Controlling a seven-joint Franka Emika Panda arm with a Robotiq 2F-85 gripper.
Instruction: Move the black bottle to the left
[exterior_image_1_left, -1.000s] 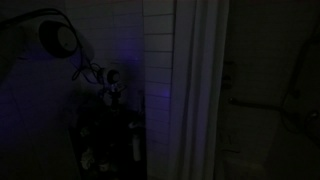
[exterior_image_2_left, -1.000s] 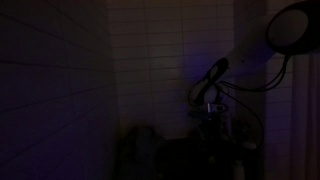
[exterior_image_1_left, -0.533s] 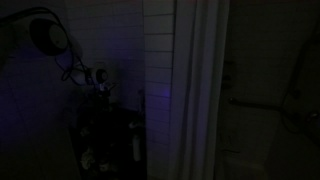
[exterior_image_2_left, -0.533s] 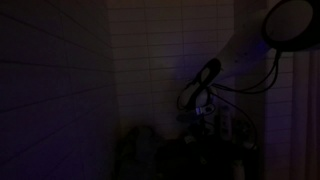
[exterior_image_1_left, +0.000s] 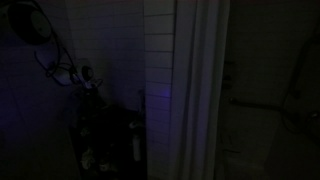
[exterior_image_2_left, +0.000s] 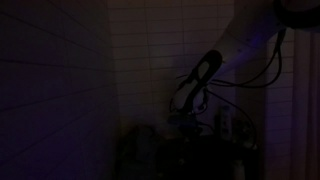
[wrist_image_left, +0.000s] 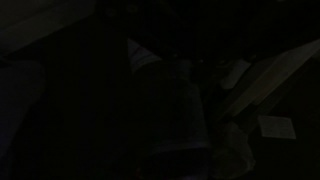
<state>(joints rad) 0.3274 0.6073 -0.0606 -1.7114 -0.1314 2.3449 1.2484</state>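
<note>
The scene is very dark. My gripper (exterior_image_1_left: 88, 88) hangs from the arm at the upper left of an exterior view, above a dark shelf of items (exterior_image_1_left: 100, 145). It also shows in an exterior view (exterior_image_2_left: 185, 102), over a dark surface. In the wrist view a dark cylindrical shape (wrist_image_left: 165, 110) fills the middle and may be the black bottle. The jaws are shut; I cannot tell whether they hold anything thin.
A tiled wall (exterior_image_1_left: 158, 50) and a pale vertical post (exterior_image_1_left: 195, 90) stand beside the shelf. Small pale items (exterior_image_2_left: 226, 124) sit near the gripper. Pale objects (wrist_image_left: 250, 80) lie at the right of the wrist view.
The arm and gripper have moved steadily sideways and slightly up. The items on the shelf look unmoved.
</note>
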